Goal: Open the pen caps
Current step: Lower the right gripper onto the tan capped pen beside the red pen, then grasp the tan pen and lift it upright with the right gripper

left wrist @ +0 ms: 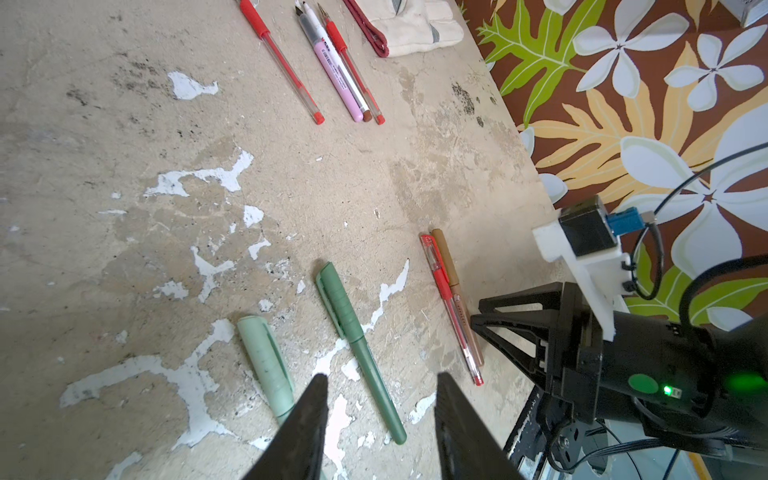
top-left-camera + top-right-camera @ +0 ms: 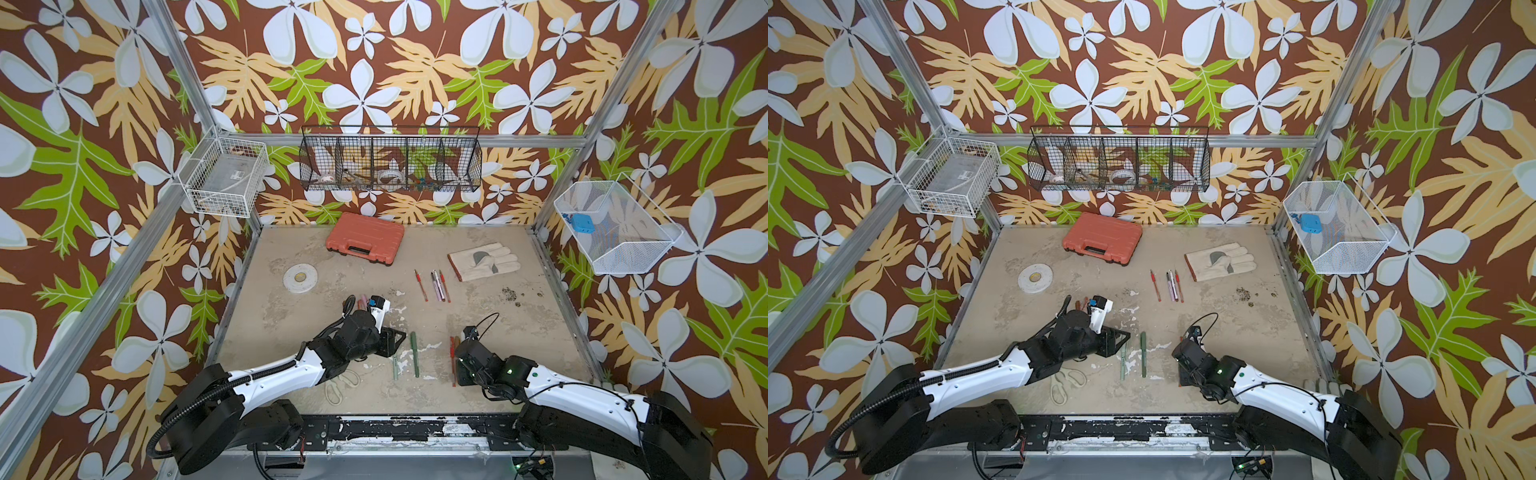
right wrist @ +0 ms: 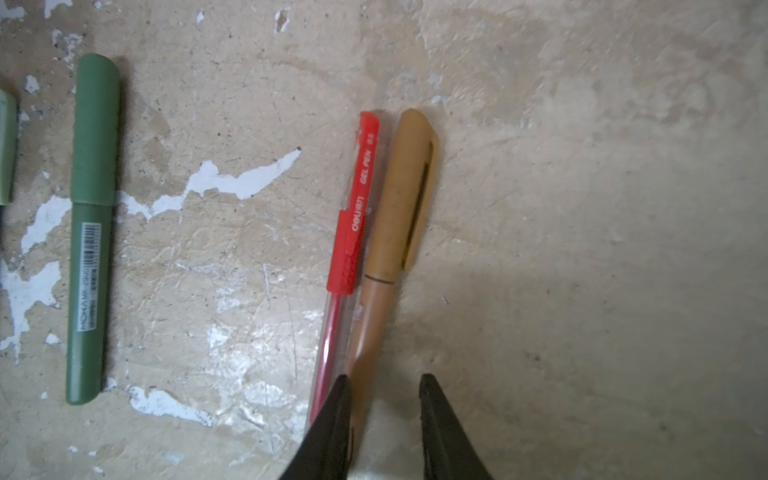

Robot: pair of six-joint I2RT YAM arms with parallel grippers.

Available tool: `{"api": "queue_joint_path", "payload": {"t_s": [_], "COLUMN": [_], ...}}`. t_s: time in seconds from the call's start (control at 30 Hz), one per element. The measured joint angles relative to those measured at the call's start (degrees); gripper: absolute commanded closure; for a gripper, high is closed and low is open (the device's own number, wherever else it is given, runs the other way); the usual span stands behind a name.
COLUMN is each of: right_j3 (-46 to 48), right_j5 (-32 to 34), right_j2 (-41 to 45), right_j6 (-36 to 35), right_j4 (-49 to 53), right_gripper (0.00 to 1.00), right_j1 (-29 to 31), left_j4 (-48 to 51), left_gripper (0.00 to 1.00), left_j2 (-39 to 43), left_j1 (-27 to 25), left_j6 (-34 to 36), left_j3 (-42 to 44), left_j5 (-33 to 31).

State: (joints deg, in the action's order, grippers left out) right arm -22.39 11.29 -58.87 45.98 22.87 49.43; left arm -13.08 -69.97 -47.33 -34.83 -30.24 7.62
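Note:
Four capped pens lie near the front of the table. Their pen caps are dark green (image 1: pixel 332 291), pale green (image 1: pixel 262 353), red (image 3: pixel 361 187) and brown (image 3: pixel 405 187). My left gripper (image 1: pixel 382 378) hangs open just above the two green pens, and nothing is between its fingers. My right gripper (image 3: pixel 384 378) is low over the brown pen's body (image 3: pixel 374 324). The body runs between its jaws against one finger, and a gap shows at the other. A few loose caps (image 2: pixel 359 301) lie beside the left wrist. Several uncapped pens (image 2: pixel 434 284) lie further back.
An orange tool case (image 2: pixel 365 237) sits at the back, a work glove (image 2: pixel 484 262) at back right and a tape roll (image 2: pixel 301 278) at left. White-handled scissors (image 2: pixel 340 384) lie under the left arm. Wire baskets (image 2: pixel 390 160) hang on the walls.

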Motion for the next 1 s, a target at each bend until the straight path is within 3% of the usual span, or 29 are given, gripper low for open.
{"api": "queue_joint_path", "payload": {"t_s": [0.43, 1.0], "right_j3": [-0.24, -0.24], "right_j5": [-0.17, 4.66], "right_j2": [-4.07, -6.47], "right_j6": [-1.66, -1.88], "right_j4": [-2.82, -6.71], "right_gripper": [0.74, 0.91], "right_j1": [0.04, 0.04], "left_j4": [-0.11, -0.55], "left_gripper": [0.56, 0.55], "left_j2": [0.0, 1.01], "left_j1": [0.0, 0.02], "left_j6": [0.0, -0.33], "left_j3": [0.02, 0.76], "left_j5": [0.66, 0.74]}}
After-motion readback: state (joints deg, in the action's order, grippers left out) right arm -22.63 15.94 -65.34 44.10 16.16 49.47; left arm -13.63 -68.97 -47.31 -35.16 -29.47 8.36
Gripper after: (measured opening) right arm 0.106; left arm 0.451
